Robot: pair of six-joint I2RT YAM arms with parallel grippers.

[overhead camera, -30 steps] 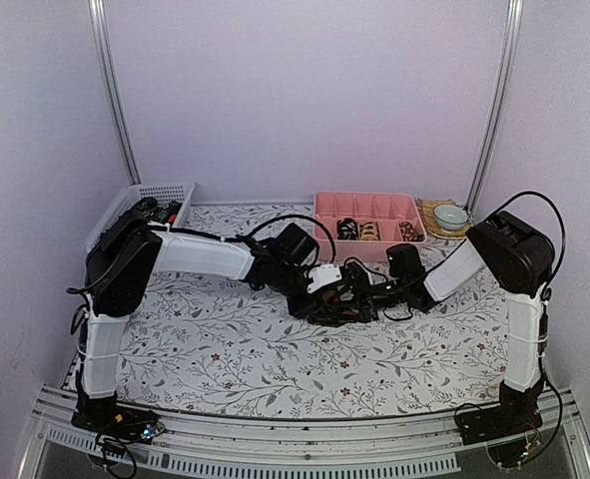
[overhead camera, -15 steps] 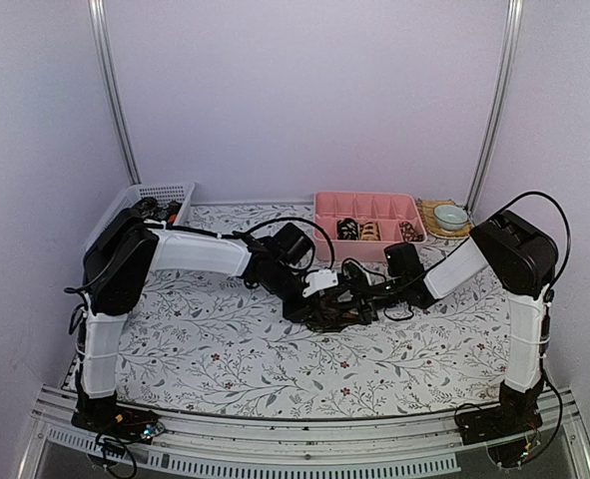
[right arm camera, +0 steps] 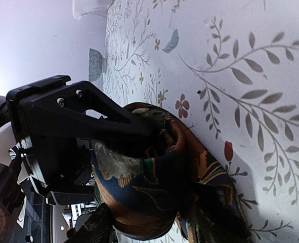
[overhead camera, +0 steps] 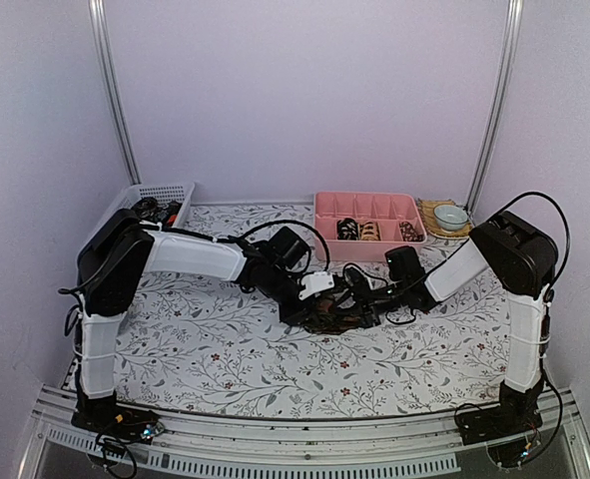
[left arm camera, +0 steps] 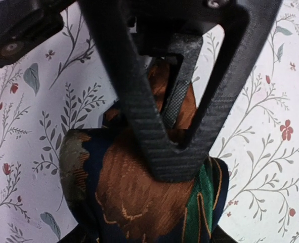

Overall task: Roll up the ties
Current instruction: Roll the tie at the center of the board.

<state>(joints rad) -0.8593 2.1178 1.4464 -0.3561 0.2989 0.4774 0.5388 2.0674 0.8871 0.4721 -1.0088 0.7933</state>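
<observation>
A: Where's the tie (left arm camera: 134, 197) vs. your grippers?

B: Mid of the table (overhead camera: 205, 339), part-coiled round your left gripper (left arm camera: 172, 144). Its jaws are half open, w/ fabric between. The coil axis runs along those fingers (left arm camera: 139, 101). The loose end prob. trails twd the right gripper (overhead camera: 359, 296), just beside. Its jaws are half open too. Left's nearer.

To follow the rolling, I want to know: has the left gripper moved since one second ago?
Yes. In the top view the left gripper has shifted slightly left and toward the near edge, away from the fixed pink tray.
</observation>
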